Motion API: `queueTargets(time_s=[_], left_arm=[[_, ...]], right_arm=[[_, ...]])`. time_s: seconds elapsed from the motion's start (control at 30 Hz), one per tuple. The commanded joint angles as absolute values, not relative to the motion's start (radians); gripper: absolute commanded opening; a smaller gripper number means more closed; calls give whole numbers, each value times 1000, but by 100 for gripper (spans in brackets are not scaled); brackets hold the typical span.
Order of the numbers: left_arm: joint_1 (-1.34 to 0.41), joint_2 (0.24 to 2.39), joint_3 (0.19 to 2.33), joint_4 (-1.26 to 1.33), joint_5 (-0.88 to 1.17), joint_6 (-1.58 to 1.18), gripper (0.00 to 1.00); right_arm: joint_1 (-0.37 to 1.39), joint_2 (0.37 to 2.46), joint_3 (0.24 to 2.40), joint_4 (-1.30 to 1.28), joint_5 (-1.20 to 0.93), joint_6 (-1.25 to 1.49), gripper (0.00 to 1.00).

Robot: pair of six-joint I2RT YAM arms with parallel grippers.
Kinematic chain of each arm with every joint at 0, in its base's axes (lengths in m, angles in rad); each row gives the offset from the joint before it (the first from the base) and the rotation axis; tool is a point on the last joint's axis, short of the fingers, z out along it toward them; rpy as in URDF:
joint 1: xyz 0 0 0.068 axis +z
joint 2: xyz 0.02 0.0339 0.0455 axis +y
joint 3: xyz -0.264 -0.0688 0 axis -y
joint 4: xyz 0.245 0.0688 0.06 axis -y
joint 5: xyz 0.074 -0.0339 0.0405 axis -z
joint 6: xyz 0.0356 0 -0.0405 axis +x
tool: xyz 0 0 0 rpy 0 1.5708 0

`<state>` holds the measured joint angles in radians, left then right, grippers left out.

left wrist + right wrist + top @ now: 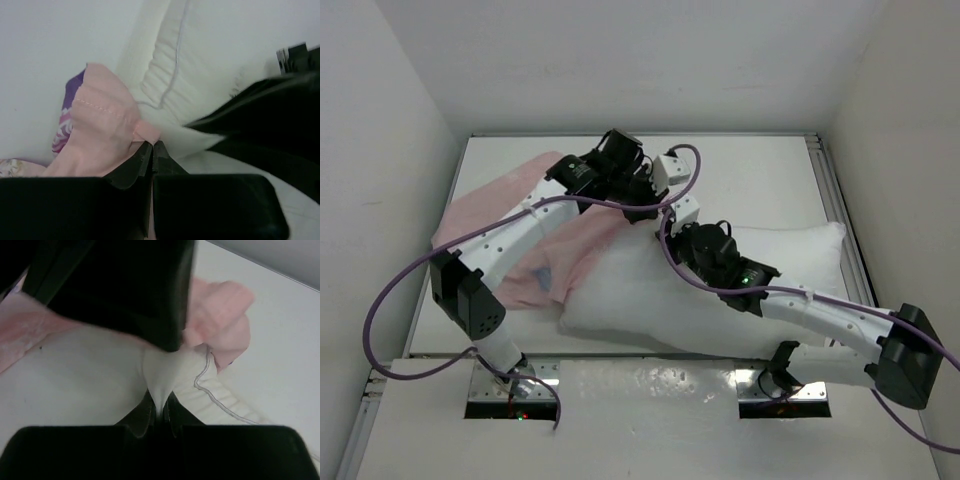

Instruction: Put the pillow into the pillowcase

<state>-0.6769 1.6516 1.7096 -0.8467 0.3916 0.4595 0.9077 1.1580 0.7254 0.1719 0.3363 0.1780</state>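
Note:
The white pillow (800,260) lies across the middle and right of the table. Its left corner meets the pillowcase (485,215), which lies pale pink side out at the left. My left gripper (642,192) is shut on the pillowcase's stitched pink hem (107,117), with a purple patch (75,87) showing behind it. In the left wrist view the tips (152,146) pinch pink cloth beside the pillow (210,70). My right gripper (682,228) is shut on a pinch of the pillow's white cloth (160,375) near its seamed corner; its tips (160,410) are closed.
The white table (750,175) is boxed in by white walls at the back and both sides. Purple cables loop from both arms. The two grippers sit close together at the pillow's left corner, with the left gripper's black body (125,290) right above the right one's tips.

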Motion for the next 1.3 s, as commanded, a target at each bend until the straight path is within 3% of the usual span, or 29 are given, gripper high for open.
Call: queueTargets(time_s=[0.0,0.23,0.3,0.4,0.5,0.53,0.57,0.63,0.7,0.73,0.77,0.8,0.83,0.87,0.9,0.93,0.97,1.0,1.07,1.1,1.27], left_arm=[[-693,1660,1733,-900,459,532,0],[-690,1666,1721,-950,477,612,2],[-687,1666,1724,-924,450,585,29],[-666,1655,1744,-861,388,542,83],[-622,1634,1772,-824,339,499,94],[-608,1608,1767,-806,319,485,99],[-588,1591,1753,-786,278,463,100],[-540,1550,1685,-732,238,462,99],[-506,1505,1626,-722,193,479,92],[-499,1496,1576,-729,183,483,64],[-491,1493,1547,-735,180,482,43],[-483,1494,1519,-742,183,483,28],[-482,1500,1473,-744,183,477,13],[-482,1505,1454,-736,180,469,12],[-479,1514,1444,-735,172,459,12],[-473,1534,1427,-724,146,436,15],[-468,1545,1424,-707,134,424,21],[-465,1564,1422,-697,121,411,31],[-456,1585,1411,-660,91,390,42],[-456,1604,1411,-651,81,390,43],[-457,1667,1399,-598,5,380,51]], right_arm=[[858,1120,727,363,500,245,0],[666,1160,710,391,497,530,0],[621,1211,712,352,471,642,0],[500,1311,750,277,399,742,0],[407,1426,863,143,303,724,68],[385,1451,906,102,238,700,79],[364,1472,949,48,154,675,95],[334,1497,1051,-83,126,595,99],[319,1477,1081,-123,106,492,99],[319,1441,1083,-130,98,456,98],[318,1416,1077,-132,83,389,95],[314,1395,1077,-146,21,358,59],[318,1359,1080,-155,3,336,35],[333,1345,1083,-181,-24,303,18],[348,1333,1083,-198,-20,287,17],[385,1313,1081,-228,-6,263,28],[402,1304,1075,-238,-3,246,48],[425,1296,1071,-248,27,232,78],[486,1267,1040,-270,31,184,95],[511,1250,1019,-279,31,146,99],[695,1242,968,-293,139,23,99]])
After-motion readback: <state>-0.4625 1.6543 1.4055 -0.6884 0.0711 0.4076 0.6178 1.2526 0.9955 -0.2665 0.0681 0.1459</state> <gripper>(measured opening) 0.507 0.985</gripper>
